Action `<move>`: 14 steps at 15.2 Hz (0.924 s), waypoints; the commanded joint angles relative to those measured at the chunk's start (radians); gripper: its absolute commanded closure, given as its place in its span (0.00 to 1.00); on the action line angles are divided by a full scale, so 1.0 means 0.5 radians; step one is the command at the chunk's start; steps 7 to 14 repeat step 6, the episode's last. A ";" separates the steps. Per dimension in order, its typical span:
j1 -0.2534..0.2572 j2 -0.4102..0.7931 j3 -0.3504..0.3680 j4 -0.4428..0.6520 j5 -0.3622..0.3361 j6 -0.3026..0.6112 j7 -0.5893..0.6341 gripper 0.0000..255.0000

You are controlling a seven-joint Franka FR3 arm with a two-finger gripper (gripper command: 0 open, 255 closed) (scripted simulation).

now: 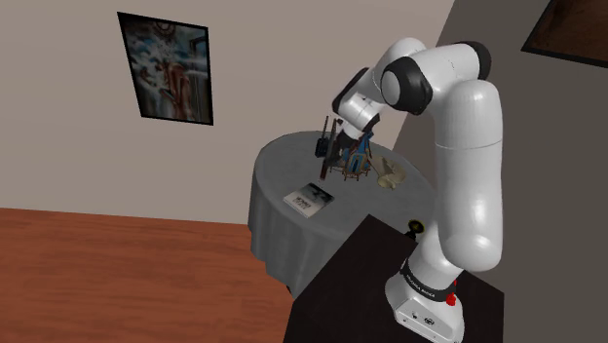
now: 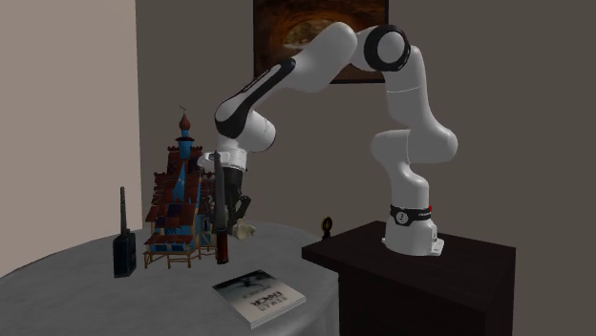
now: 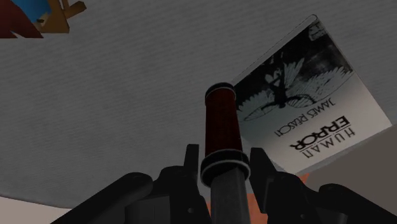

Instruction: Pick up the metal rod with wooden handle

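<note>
Your claw (image 3: pixel 224 156) clasps the rod (image 3: pixel 223 191): long axis upright, handle (image 3: pixel 221 121) down toward the bench (image 3: pixel 114 114), beside the book (image 3: pixel 305 108).

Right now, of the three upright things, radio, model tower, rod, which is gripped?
The rod with the dark red handle: the jaws clasp it, handle down. The black radio and the model tower stand free on the table.

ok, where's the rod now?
The rod is upright in the claw, handle down, between the model house and the book, left of centre in the second exterior view.
</note>
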 commanded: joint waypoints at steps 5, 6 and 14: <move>0.063 -0.111 -0.080 -0.002 -0.133 -0.039 0.106 1.00; 0.063 -0.111 -0.080 -0.002 -0.133 -0.039 0.106 1.00; 0.063 -0.111 -0.080 -0.002 -0.133 -0.039 0.106 1.00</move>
